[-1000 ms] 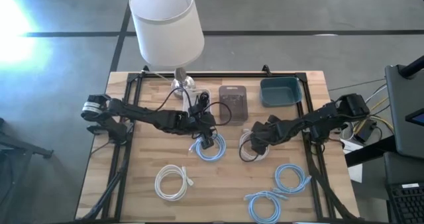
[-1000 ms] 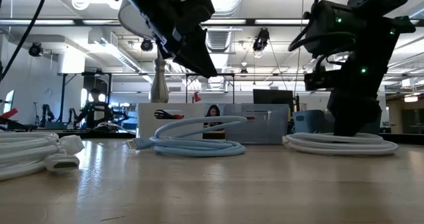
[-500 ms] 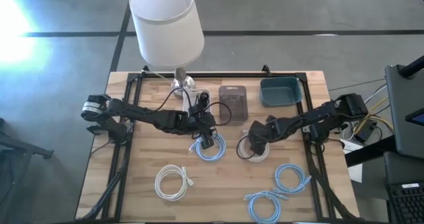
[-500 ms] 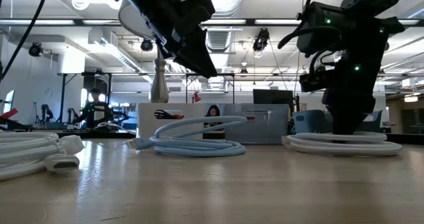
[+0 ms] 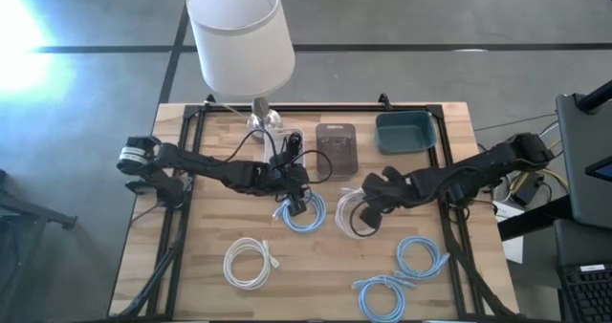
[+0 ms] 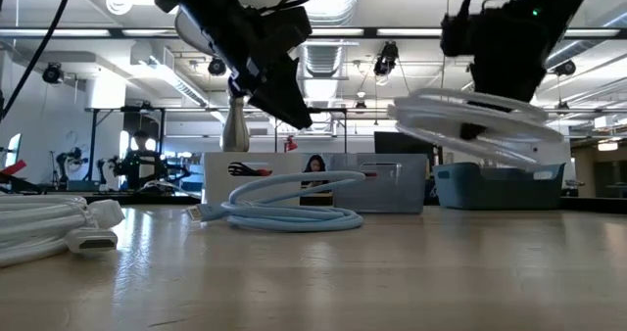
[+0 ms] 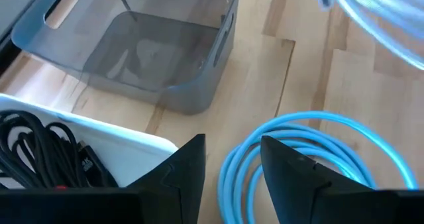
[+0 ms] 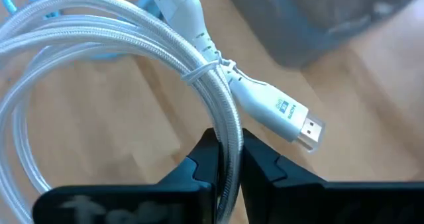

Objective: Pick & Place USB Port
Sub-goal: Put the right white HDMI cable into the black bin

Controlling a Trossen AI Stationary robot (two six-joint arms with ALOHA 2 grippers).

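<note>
The right gripper (image 5: 366, 208) sits just past the table's centre toward 3 o'clock, its jaws pinched tight on a coiled white cable (image 5: 352, 211). From above, that coil reads as a flat ring lying beside the gripper, and nothing tells whether it rests on the wood. The low view settles it: the white cable (image 6: 477, 125) hangs tilted in the air, clear of the table (image 6: 323, 272). The right wrist view adds what neither shows, a braided white strand running between the two dark fingers (image 8: 205, 159), a thin tie binding the loops, and a metal-tipped plug (image 8: 291, 121) sticking out free above the wood. The left gripper (image 5: 298, 201) hovers near the table's centre over a coiled blue cable (image 5: 306, 215), and its wrist view shows the fingers (image 7: 189, 168) spread apart with nothing between them, the blue cable (image 7: 298, 158) lying below. That same view shows a clear grey bin (image 7: 142, 52) close by, which from above stands at 12 o'clock of the centre beside a lamp (image 5: 239, 32), with a blue tray (image 5: 405, 132) toward 1 o'clock. The high view takes in another white coil (image 5: 249, 263) at 7 o'clock and two more blue coils (image 5: 406, 270) at 5 o'clock.
</note>
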